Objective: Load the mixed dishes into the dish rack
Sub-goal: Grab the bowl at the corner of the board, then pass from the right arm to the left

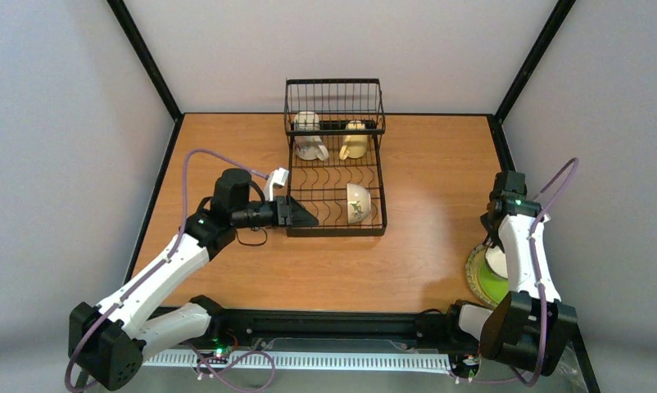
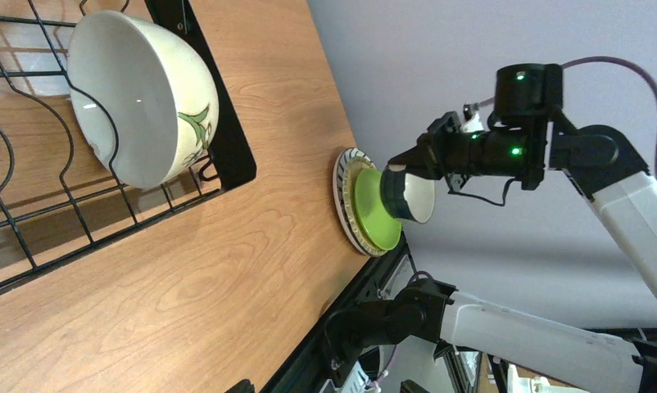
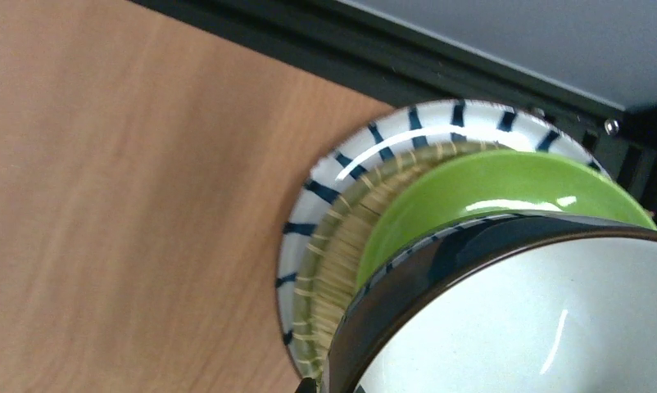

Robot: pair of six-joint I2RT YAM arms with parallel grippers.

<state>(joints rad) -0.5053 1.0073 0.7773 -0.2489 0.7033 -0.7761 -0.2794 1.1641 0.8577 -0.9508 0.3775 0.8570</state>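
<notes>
Precariously, a bowl pinched by its rim

The right gripper [image 2: 400,166] is clamped on the teal-and-white bowl [image 2: 409,198] over the lime-green plate [image 2: 373,217] at the table's right edge, well apart from the dish rack [image 1: 335,232]. Such an edge grip might let it swing or slip in transit. The left gripper [image 1: 302,214] gapes empty at the rack's near-left corner.
</notes>
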